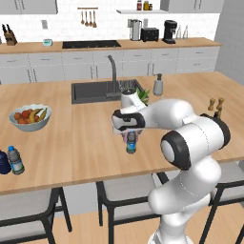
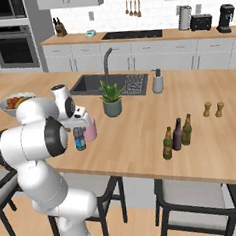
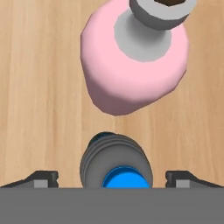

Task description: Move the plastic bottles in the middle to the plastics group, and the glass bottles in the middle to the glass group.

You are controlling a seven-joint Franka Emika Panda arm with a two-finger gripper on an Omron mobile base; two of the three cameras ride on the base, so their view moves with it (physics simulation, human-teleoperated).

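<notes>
The gripper (image 3: 112, 179) is held directly above the small water bottle (image 1: 131, 143), whose blue cap is seen between the two finger tips (image 3: 41, 178) in the hand view. The tips are spread wide, one to each side of the bottle, with clear gaps left, so nothing is pinched. The water bottle stands upright on the wooden island counter (image 1: 71, 152), near its near edge. Just beyond it, the pink bottle (image 3: 133, 65) with the white cap is seen, close by but apart. A potted plant (image 2: 111, 101) stands farther back, before the sink (image 2: 95, 84). Far to the left, near the counter's near edge, an identical water bottle (image 1: 15, 160) and a dark navy bottle (image 1: 4, 163) are set together. To the right, the long-necked bottles (image 2: 176, 134) are grouped, with two wooden mills (image 2: 213, 109) beyond them. A fruit bowl (image 1: 29, 117) is placed at the left.
</notes>
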